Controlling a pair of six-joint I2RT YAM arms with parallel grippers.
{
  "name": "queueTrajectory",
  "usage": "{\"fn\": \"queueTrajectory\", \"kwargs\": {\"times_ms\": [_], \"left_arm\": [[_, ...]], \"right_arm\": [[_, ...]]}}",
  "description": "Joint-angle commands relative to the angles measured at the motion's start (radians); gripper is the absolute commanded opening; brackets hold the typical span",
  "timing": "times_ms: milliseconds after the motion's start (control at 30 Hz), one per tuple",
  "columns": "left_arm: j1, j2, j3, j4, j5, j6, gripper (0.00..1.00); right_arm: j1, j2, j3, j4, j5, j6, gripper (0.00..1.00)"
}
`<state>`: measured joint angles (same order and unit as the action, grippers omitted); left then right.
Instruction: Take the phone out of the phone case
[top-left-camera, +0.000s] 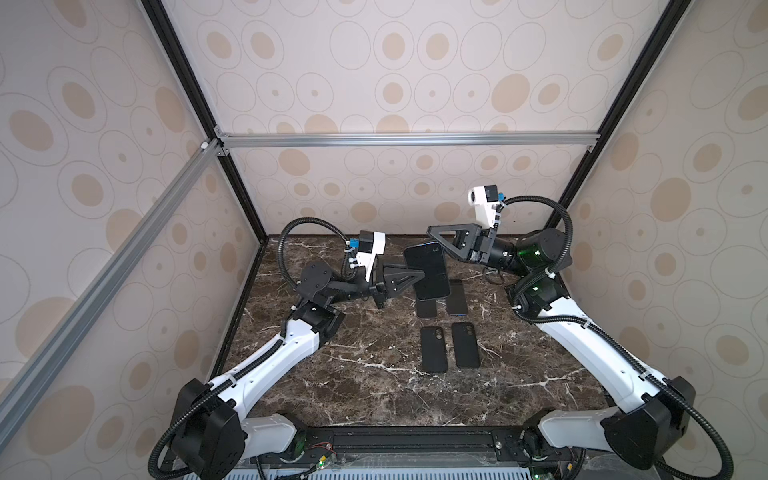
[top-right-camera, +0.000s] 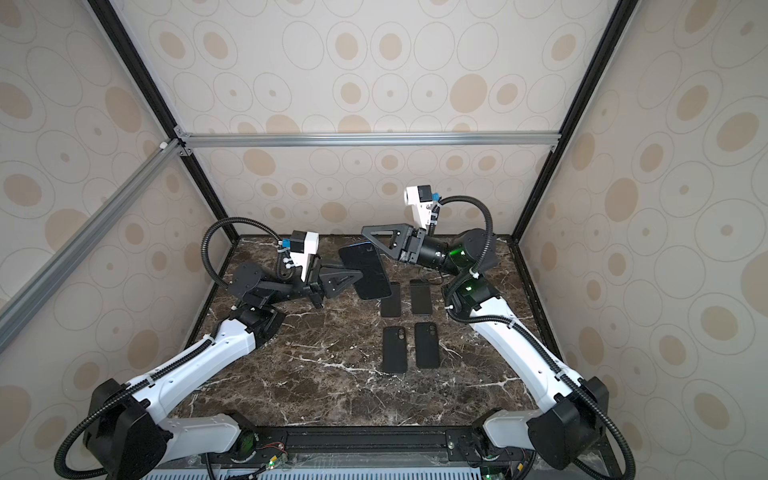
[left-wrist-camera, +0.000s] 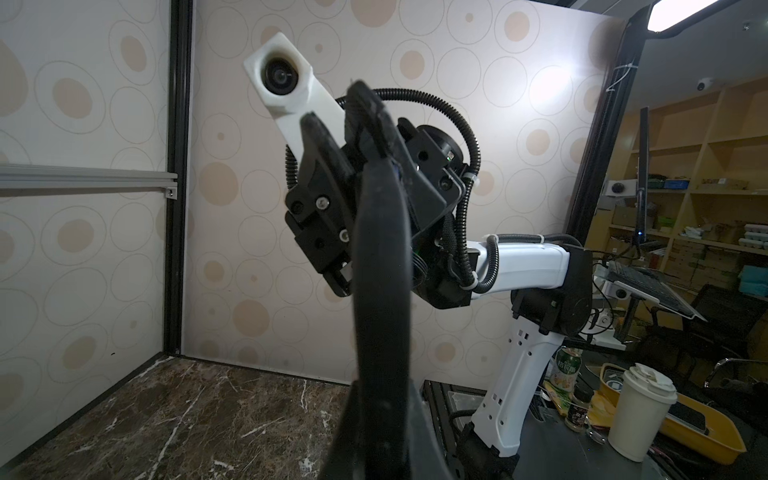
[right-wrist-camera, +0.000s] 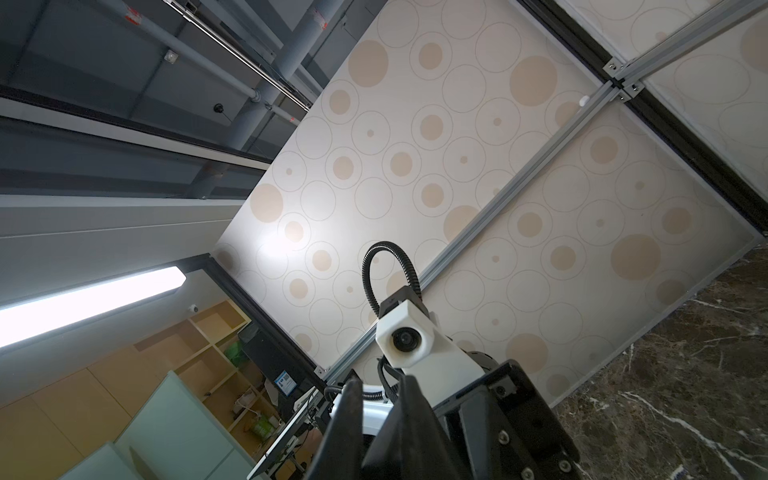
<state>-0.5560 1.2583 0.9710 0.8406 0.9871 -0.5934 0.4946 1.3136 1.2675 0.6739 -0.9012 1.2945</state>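
- The black rectangular phone in its case (top-left-camera: 428, 270) (top-right-camera: 365, 270) is held in the air over the far middle of the dark brown marble counter (top-left-camera: 353, 374). Its broad glossy face is turned toward the near side, and its long side runs up and down with a slight lean.
- The left arm comes in from the near left. Its white forearm rises toward the centre, and its wrist lies roughly level, pointing right.
- The left hand (top-left-camera: 415, 277) (top-right-camera: 358, 277) is clamped fully on the phone's left long edge. One triangular finger lies over the face and the other is hidden behind.
- In the left wrist view the phone (left-wrist-camera: 380, 270) shows edge-on as a dark curved band rising from that hand's fingers.
- The right arm reaches in from the near right, with its elbow high at the far right and its wrist pointing left.
- The right hand (top-left-camera: 436, 237) (top-right-camera: 370, 237) (left-wrist-camera: 345, 124) sits on the phone's upper right corner. Its jaws are drawn close, with a narrow gap between the fingers (right-wrist-camera: 409, 415), and appear to pinch that corner.
- On the counter under the phone lie two dark flat slabs (top-left-camera: 457, 299), partly covered by it.
- Nearer lie two black slabs with camera cut-outs (top-left-camera: 434, 349), side by side.
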Motion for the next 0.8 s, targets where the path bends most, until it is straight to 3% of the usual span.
{"fn": "queueTrajectory", "kwargs": {"times_ms": [0,233,533,767], "left_arm": [[-0.001,-0.053,0.087,0.157,0.000,0.077,0.00],[-0.002,-0.051,0.091,0.186,0.021,0.057,0.00],[-0.005,-0.054,0.093,0.221,0.031,0.021,0.00],[-0.011,-0.067,0.096,0.207,0.037,0.032,0.00]], "right_arm": [[0.021,0.046,-0.040,-0.096,-0.039,0.084,0.00],[0.021,0.088,-0.069,-0.031,-0.076,0.155,0.00],[0.021,0.065,-0.053,-0.286,-0.063,-0.056,0.00],[0.017,0.088,-0.066,-0.365,-0.036,-0.066,0.00]]}}
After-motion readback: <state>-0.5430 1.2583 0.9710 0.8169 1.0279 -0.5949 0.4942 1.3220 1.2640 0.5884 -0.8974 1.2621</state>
